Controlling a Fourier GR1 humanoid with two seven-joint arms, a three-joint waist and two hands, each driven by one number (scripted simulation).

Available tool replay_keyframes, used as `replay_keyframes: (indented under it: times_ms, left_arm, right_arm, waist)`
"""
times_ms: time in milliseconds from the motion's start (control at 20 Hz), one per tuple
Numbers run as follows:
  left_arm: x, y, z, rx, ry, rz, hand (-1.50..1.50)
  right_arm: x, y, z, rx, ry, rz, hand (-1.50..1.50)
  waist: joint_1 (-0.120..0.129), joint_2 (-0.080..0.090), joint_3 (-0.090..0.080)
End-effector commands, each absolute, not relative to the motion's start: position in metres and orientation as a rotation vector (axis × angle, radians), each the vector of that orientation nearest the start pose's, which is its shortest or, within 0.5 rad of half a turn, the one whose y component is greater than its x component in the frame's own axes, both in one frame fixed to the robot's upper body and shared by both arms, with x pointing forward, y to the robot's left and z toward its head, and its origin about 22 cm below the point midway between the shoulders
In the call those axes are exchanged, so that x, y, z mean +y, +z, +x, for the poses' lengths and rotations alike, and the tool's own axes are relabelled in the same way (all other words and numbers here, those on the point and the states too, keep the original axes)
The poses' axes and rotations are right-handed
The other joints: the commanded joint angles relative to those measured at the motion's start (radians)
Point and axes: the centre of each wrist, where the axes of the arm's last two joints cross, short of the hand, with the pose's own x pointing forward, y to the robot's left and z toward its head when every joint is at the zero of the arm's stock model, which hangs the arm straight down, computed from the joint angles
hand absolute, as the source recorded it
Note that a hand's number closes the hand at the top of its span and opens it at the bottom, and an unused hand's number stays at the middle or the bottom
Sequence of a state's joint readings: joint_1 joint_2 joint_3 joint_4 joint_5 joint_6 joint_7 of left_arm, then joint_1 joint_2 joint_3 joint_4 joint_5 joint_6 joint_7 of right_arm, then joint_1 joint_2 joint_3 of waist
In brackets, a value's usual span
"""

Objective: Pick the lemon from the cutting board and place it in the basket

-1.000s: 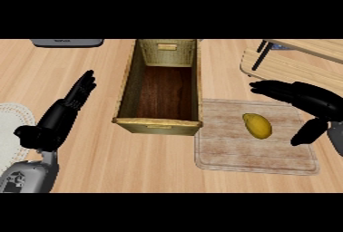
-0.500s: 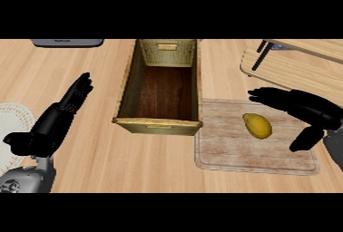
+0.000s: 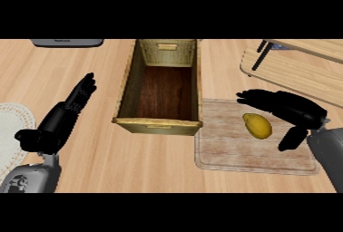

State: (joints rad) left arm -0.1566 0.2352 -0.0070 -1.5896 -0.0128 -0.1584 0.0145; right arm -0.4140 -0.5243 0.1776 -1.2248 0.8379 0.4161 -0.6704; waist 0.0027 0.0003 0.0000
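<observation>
A yellow lemon (image 3: 257, 125) lies on the pale wooden cutting board (image 3: 227, 156) at the right. My right hand (image 3: 289, 111) is open and arches over the lemon's right side, fingers reaching past its top and the thumb hanging to its lower right, not touching it. A tall wicker basket (image 3: 158, 123) with a dark wooden floor stands just left of the board, nothing inside. Over at the left my left hand (image 3: 60, 118) rests open, fingers pointing up.
A wooden rack with a black leg (image 3: 301, 68) sits at the back right. A white round mat (image 3: 12, 131) lies at the left edge. A grey object (image 3: 67, 42) shows at the top left.
My right hand has slid left and down, closing in over the lemon. The left forearm has barely moved. The lemon has not moved.
</observation>
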Motion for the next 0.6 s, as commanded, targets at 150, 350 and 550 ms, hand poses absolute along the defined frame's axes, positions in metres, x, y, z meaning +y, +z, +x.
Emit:
replay_keyframes:
  times_ms: [150,350,550]
  left_arm:
    - [0.266,0.066,0.280,-1.702,-0.377,0.040,0.00]
    - [0.270,0.065,0.274,-1.706,-0.384,0.035,0.00]
    - [0.263,0.053,0.286,-1.691,-0.384,0.027,0.00]
  right_arm:
    - [-0.290,0.051,0.343,-1.482,1.751,-0.261,-1.50]
    - [-0.309,0.059,0.354,-1.452,1.754,-0.283,-1.50]
    - [-0.284,0.033,0.356,-1.434,1.760,-0.230,-1.50]
  waist:
    - [0.001,0.000,0.000]
    - [0.001,0.000,0.000]
    - [0.001,0.001,0.000]
